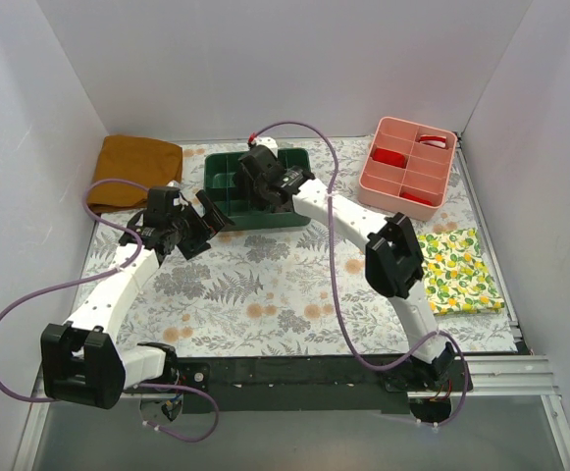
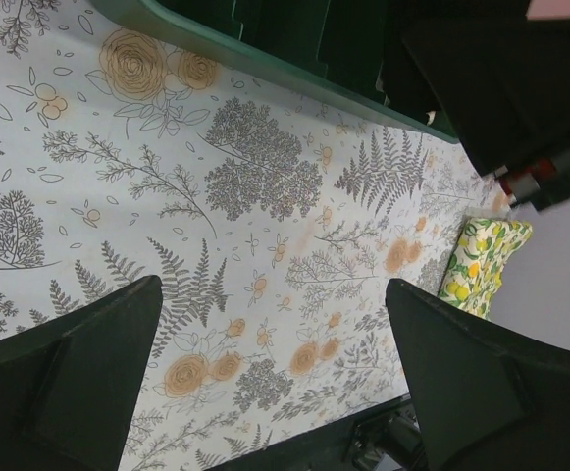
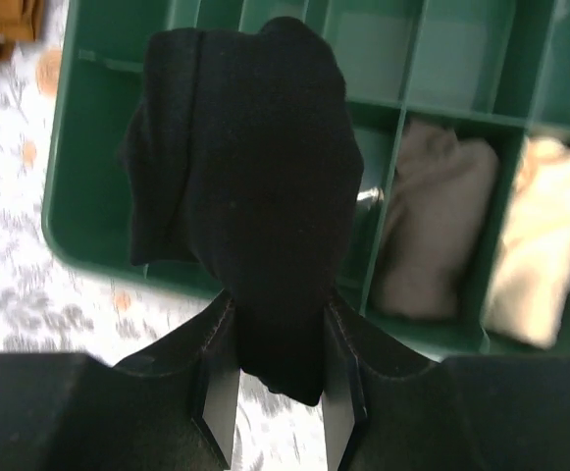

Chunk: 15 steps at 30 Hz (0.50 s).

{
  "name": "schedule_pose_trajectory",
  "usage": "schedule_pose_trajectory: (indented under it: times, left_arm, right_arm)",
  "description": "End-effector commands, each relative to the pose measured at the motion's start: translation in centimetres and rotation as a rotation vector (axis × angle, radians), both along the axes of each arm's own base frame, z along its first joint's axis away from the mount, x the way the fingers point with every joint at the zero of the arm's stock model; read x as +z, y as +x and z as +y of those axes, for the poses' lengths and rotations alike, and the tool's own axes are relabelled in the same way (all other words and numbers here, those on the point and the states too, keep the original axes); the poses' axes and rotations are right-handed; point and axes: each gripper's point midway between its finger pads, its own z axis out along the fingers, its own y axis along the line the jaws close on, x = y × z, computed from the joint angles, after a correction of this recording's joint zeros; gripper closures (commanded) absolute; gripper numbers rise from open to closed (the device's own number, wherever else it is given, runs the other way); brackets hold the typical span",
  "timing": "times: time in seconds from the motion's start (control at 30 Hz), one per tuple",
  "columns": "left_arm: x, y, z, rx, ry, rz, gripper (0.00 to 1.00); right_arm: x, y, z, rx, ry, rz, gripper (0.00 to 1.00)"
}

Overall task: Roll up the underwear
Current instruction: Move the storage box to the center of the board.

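At the near left, the left gripper (image 2: pixel 273 294) hangs over the floral table cover (image 1: pixel 265 285) with its jaws spread wide and nothing between them. It is just short of the near left corner of the green tray (image 1: pixel 221 157).

Farther in, the right gripper (image 3: pixel 280 304) is clenched on the underwear (image 3: pixel 245 186). It holds the black bundle in the air over the tray, and the underwear touches neither the table nor the tray floor.

The grip is the weak point. The fingers (image 3: pixel 348 363) pinch only the narrow lower end of the bundle, and the loose bulk bulges out past the fingertips. The roll could slacken or unfurl once it is let go. The bundle also looks broader than a single compartment, so it may land across a divider and sit proud of the rim. The other arm stands apart and cannot steady it.

Below the bundle, the tray's compartments look bare. Two beside them are filled, one with a taupe roll (image 3: pixel 427 226) and the next with a cream roll (image 3: pixel 540 255).

At the far right stands a pink tray (image 1: pixel 383 182). Some of its cells hold red items (image 1: pixel 392 157), too small to identify. A mustard cloth (image 1: pixel 137 167) lies at the far left.
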Motion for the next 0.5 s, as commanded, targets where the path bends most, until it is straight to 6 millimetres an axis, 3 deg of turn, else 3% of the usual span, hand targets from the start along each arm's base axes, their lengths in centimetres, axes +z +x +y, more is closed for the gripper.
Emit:
schedule_pose_trajectory:
  times: [0.0,0.2,0.47]
  left_arm:
    - [2.6,-0.1,0.0,-0.029,-0.004,-0.075,0.02]
    - [2.7,0.1,0.1,-0.036,0.006,-0.07,0.02]
    - [2.1,0.2,0.8,-0.026,0.015,-0.049,0.02]
  right_arm:
    - [1.8,3.0,1.1,-0.078,0.059,-0.06,0.99]
    - [-0.4,4.5,0.8,-0.175,0.071,-0.06,0.99]
    - [-2.8,4.3,-0.4,-0.249,0.04,-0.02,0.99]
